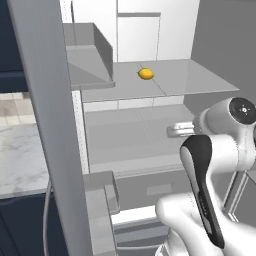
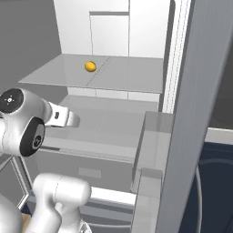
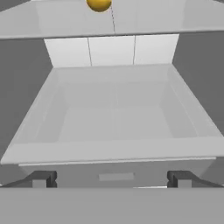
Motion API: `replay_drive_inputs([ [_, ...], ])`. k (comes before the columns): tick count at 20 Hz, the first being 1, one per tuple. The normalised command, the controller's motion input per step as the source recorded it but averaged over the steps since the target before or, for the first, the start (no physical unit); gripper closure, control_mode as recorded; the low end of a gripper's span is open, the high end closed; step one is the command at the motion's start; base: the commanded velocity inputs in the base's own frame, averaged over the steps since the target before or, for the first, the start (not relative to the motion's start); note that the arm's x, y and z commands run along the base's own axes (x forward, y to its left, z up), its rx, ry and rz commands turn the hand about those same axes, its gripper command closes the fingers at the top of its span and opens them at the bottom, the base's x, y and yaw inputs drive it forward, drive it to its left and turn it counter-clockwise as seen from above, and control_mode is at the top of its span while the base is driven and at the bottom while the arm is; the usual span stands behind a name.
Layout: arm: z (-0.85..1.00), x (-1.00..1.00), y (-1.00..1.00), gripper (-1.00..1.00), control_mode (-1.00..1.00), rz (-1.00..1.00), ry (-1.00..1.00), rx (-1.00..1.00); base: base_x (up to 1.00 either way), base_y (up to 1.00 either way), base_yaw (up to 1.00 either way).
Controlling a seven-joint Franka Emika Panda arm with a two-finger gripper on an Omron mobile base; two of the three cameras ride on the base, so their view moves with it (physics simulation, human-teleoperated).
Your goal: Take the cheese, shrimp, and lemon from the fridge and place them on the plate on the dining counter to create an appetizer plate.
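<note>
My jaws [image 3: 112, 179] stand released and empty before the open fridge [image 1: 150, 130]; fetching the lemon [image 1: 146, 74], mid-shelf above, likely calls for raising and reaching in.

The lemon [image 1: 146, 74], small, rounded and yellow, lies alone on a flat grey shelf near the back of the open fridge [image 1: 150, 130]. Below it sits a second grey shelf, then a grey drawer front.
</note>
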Motion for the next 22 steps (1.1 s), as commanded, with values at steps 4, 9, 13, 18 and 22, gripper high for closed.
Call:
replay_drive_inputs([
  [4,0.66,-0.35,0.06,-1.0,-1.0,-0.03,-0.09,-0.03,0.0,0.0,0.0],
  [9,0.66,-0.15,0.0,-1.0,-1.0,0.0,-0.13,0.0,0.0,0.0,0.0],
  [13,0.48,0.0,0.0,-1.0,-1.0,0.01,-0.16,0.0,0.0,0.0,0.0],
  [18,0.22,0.09,-0.04,-1.0,-1.0,0.08,-0.13,0.0,0.0,0.0,0.0],
  [22,0.26,0.41,0.0,-1.0,-1.0,0.03,-0.03,0.0,0.0,0.0,0.0],
])
